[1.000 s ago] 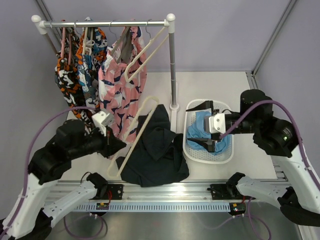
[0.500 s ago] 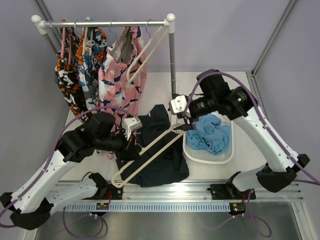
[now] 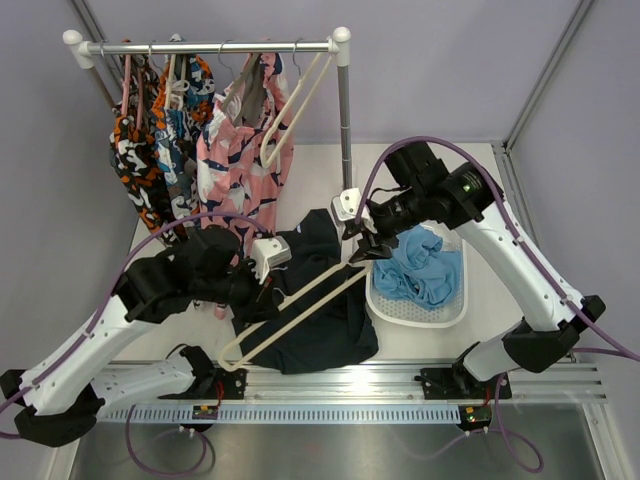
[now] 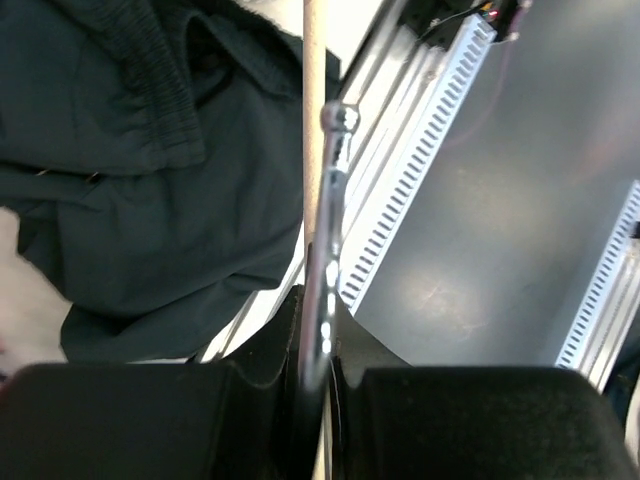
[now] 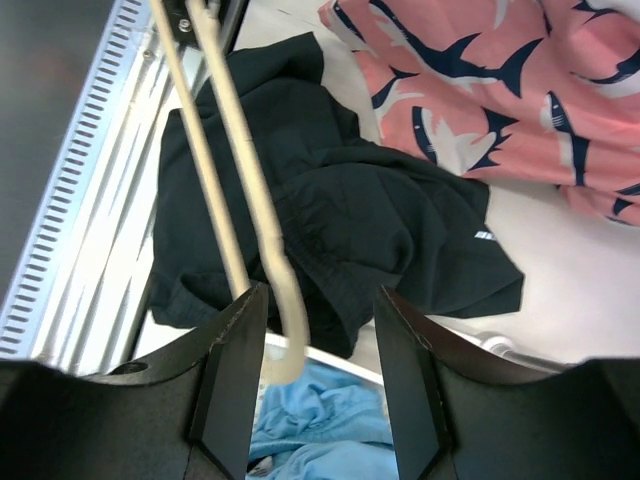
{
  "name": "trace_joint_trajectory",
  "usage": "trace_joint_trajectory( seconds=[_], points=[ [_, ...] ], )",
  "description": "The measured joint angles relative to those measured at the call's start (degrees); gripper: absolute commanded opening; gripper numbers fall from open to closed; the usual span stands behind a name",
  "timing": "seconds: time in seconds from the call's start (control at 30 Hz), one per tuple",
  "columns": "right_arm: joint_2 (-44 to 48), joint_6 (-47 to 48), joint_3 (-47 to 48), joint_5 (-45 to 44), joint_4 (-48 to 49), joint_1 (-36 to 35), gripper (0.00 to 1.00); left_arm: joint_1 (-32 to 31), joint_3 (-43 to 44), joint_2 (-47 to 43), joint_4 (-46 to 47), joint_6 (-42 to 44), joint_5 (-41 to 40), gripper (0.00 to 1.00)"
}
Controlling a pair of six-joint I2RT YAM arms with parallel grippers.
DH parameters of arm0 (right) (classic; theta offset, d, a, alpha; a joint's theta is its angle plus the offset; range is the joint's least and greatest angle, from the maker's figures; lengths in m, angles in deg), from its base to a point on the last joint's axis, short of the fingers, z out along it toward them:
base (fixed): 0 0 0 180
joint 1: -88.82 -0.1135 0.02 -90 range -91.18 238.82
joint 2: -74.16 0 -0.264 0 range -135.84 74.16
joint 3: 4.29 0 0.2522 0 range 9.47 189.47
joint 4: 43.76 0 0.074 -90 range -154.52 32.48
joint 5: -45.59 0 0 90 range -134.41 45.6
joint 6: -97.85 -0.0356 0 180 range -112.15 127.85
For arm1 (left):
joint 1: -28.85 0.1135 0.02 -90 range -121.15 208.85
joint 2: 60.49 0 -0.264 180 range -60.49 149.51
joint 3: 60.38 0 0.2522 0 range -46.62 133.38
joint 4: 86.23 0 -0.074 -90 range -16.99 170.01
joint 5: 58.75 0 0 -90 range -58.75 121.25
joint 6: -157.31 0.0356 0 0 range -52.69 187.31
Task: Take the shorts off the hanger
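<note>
Navy cloth, almost black: the larger shorts (image 3: 320, 330) were found crumpled on the tabletop (image 3: 448, 152) at centre, with a cream hanger (image 5: 240, 150) held diagonally above them. No cloth was threaded on its bars. Sky-blue shorts (image 3: 420, 265) were noted heaped in the white basket (image 3: 415, 318), at 3 o'clock of the navy pair.

The left tool (image 4: 318, 330) was recorded pressed together on the hanger's metal hook. The right tool (image 5: 315, 330) was seen spread, its jaws either side of the hanger's curved end, nothing pinched.

Handling was judged as light, limp and unbreakable, apt to snag on the bars. A hold at the ribbed waistband was thought best.

The near rail (image 3: 330, 385) at 6 o'clock, the basket rim at 3 and the rack post (image 3: 343, 130) at 12 were marked as edges. Bare tabletop was seen toward 1 o'clock, beyond the basket.
</note>
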Motion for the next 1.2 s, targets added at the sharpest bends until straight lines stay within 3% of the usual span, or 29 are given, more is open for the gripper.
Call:
trace_joint_trajectory(
  seconds=[0.5, 0.6, 0.87, 0.93, 1.2],
  points=[
    [-2.3, -0.9, -0.5, 1.5, -1.6, -0.1, 0.58, -0.9, 2.6, 0.1, -2.6, 0.9, -5.4, 0.0],
    [-3.2, -1.0, -0.5, 1.5, -1.7, -0.1, 0.51, -0.9, 2.6, -0.4, -2.8, 0.9, -5.4, 0.0],
    [-4.1, -1.1, -0.6, 2.0, -1.9, -0.3, 0.04, -1.0, 2.7, -1.4, -3.1, 1.1, -5.9, 0.0],
    [-4.0, -1.2, -0.9, 2.8, -3.0, -0.4, 0.0, -1.0, 2.7, -2.1, -3.3, 1.3, -6.8, 0.0],
    [-1.8, -2.1, -7.1, 7.3, -1.6, -0.9, 0.0, -1.2, 2.6, -9.8, -1.0, 0.7, -7.1, 0.0]
  ],
)
